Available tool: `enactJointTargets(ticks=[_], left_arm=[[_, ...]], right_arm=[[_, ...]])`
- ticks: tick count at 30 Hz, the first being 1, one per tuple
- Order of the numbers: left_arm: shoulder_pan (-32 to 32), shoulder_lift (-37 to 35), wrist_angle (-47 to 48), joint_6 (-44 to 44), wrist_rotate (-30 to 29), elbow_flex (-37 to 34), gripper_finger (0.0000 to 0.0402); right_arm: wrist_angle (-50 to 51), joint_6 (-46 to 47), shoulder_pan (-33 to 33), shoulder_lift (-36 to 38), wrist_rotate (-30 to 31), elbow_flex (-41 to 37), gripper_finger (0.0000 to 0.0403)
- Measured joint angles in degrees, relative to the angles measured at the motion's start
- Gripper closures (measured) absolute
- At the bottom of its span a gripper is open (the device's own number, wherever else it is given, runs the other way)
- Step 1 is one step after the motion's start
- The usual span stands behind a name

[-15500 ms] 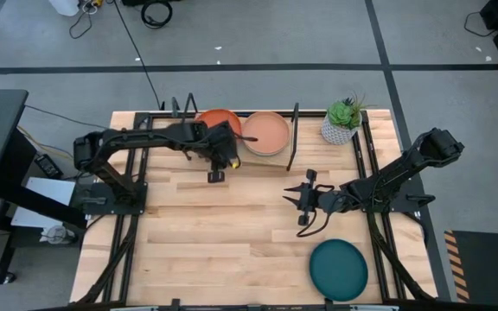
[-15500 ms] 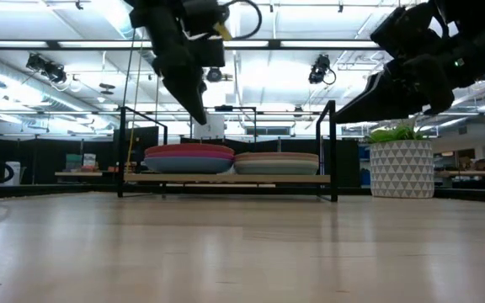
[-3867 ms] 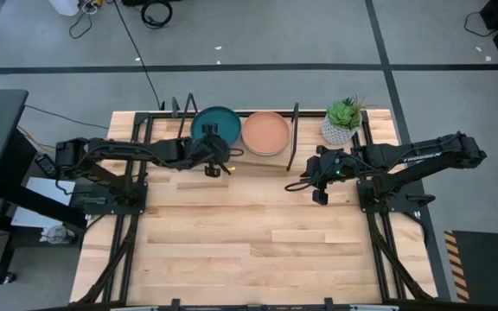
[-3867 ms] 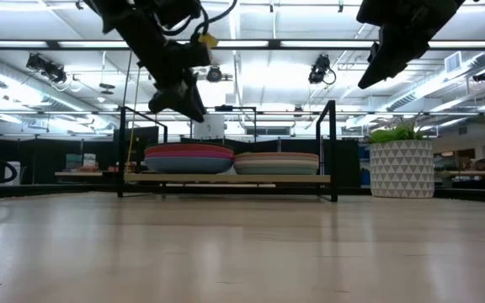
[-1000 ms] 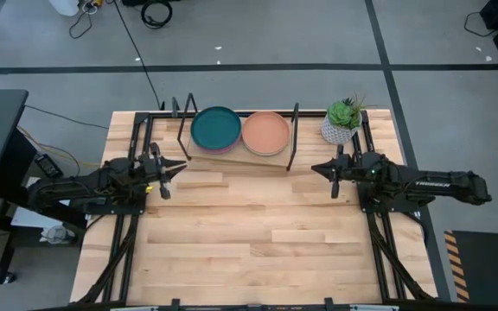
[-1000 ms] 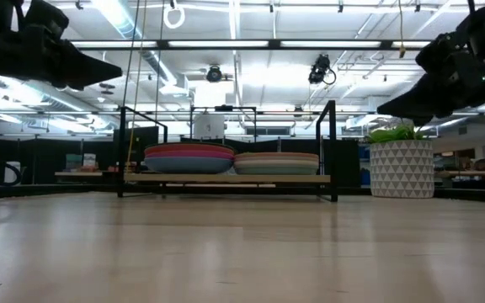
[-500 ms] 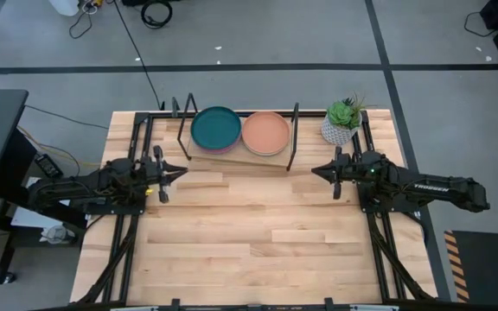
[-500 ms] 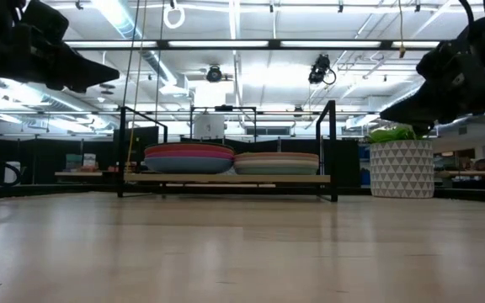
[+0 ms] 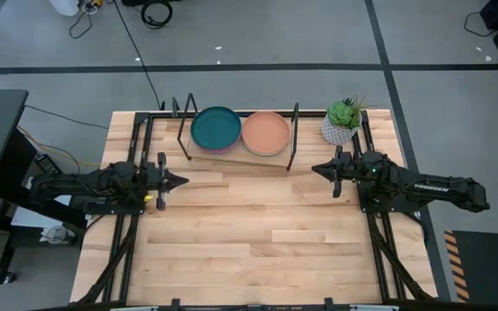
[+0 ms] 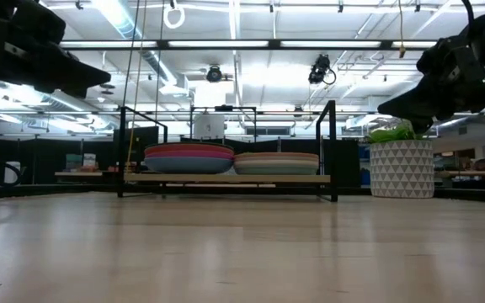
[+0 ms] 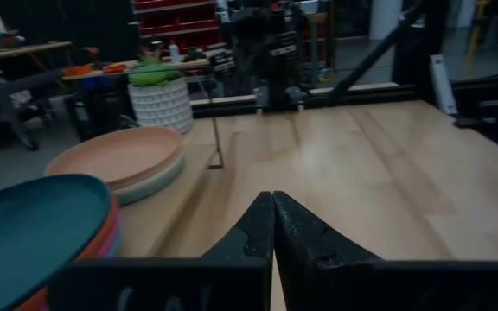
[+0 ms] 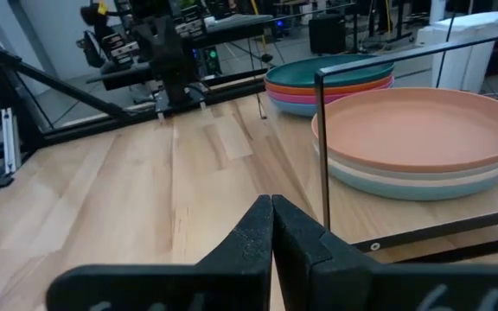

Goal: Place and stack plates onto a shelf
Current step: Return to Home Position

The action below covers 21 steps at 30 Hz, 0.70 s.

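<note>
Two stacks of plates rest on the shelf at the table's far edge. The left stack has a dark teal plate on top, the right stack a tan plate. The low view shows both stacks side by side on the pale board. My left gripper hovers shut near the table's left edge, pointing right, short of the shelf's near left corner. My right gripper hovers shut at the table's right, pointing left, beside the shelf's right rod. Both hold nothing.
A potted green plant in a white patterned pot stands at the far right corner, next to the shelf and just behind my right arm. The slatted wooden tabletop lies bare toward its near edge.
My left gripper has shut, its fingers closing to a point, and its arm has settled slightly toward the table's near edge. My right arm has drawn back toward the table's right edge and risen slightly.
</note>
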<state>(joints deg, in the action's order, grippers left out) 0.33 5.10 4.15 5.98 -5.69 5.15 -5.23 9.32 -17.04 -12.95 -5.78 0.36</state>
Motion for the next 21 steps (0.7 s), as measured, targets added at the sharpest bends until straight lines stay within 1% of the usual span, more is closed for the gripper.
enactJointTargets(ticks=[6,10,13,17,21], left_arm=[[-3.63,0.00,-0.56,-0.61,0.00,-0.23,0.0393],[-5.50,0.02,-7.34,-0.75,0.18,-4.64,0.0393],[-6.43,0.10,-7.71,-0.54,0.04,-4.63,0.0394],[-7.65,0.00,-8.11,-0.47,1.73,-4.63,0.0389],[-7.71,0.00,-9.01,-3.01,1.36,-4.66,0.0381]], right_arm=[[-0.01,0.00,0.00,0.00,0.02,0.00,0.0391],[-0.01,-0.02,0.00,0.00,0.05,0.00,0.0391],[-0.10,-0.02,0.00,-0.02,0.15,0.00,0.0391],[-0.15,-0.02,0.00,-0.04,0.17,0.00,0.0391],[-0.29,-0.02,0.00,-0.04,0.17,0.00,0.0391]])
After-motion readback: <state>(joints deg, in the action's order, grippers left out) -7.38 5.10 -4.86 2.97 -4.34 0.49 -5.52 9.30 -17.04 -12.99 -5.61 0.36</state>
